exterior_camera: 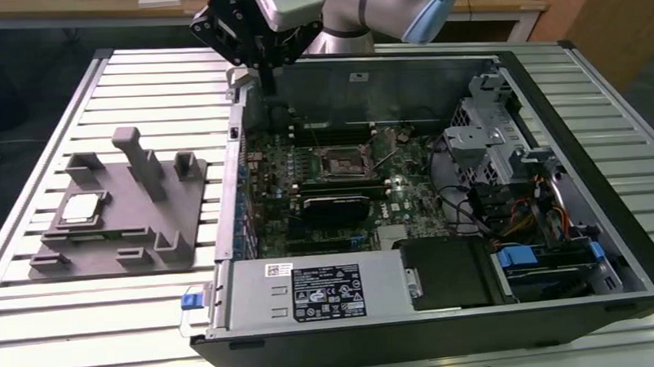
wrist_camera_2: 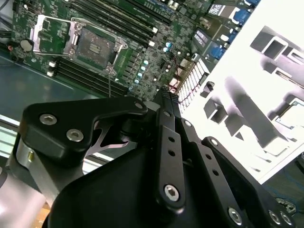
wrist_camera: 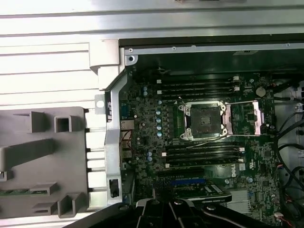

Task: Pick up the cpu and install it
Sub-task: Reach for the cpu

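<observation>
**Gripper hovering at the case edge, cpu lying on the holder**

In the exterior view the gripper (exterior_camera: 267, 84) is hanging over the far corner of the open case (exterior_camera: 356, 83), on the exterior view's left. Its tip is pointing down at the case wall. In the second wrist view its fingers (wrist_camera_2: 166, 102) are pressing together into one narrow tip and are carrying nothing.

The cpu (exterior_camera: 80, 208) is lying flat, metal plate up, in a recess of the grey holder (exterior_camera: 143, 235). The holder is sitting on the slatted table (exterior_camera: 138, 76) just beside the case, at the exterior view's left. The cpu is lying well apart from the gripper.

Inside the case the socket (wrist_camera: 205, 121) is sitting bare on the board, with its metal frame (wrist_camera: 249, 116) folded open beside it.
</observation>
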`<action>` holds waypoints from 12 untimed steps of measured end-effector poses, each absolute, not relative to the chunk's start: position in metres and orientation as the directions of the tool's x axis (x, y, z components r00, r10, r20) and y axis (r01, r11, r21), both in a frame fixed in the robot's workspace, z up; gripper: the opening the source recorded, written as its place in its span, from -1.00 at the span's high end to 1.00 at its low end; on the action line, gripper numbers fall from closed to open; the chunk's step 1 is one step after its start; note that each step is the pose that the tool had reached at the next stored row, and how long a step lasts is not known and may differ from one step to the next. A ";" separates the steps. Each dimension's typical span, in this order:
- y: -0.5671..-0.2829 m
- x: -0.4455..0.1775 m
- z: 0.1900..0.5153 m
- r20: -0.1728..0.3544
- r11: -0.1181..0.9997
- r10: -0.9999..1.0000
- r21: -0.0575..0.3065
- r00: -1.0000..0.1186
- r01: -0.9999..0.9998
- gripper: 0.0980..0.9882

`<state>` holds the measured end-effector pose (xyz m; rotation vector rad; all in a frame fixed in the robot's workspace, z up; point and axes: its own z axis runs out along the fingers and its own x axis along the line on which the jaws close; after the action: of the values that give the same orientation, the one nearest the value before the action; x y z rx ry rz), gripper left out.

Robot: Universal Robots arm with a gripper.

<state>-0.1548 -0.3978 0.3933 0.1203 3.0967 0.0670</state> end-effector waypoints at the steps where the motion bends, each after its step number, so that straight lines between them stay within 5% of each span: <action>1: -0.398 -0.156 0.393 -0.040 0.996 0.078 0.045 -0.996 0.077 0.98; 12: -0.398 -0.170 0.393 -0.040 0.996 0.079 0.045 -0.996 0.077 0.98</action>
<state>-0.1703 -0.3979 0.3933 0.1214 3.0967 0.0670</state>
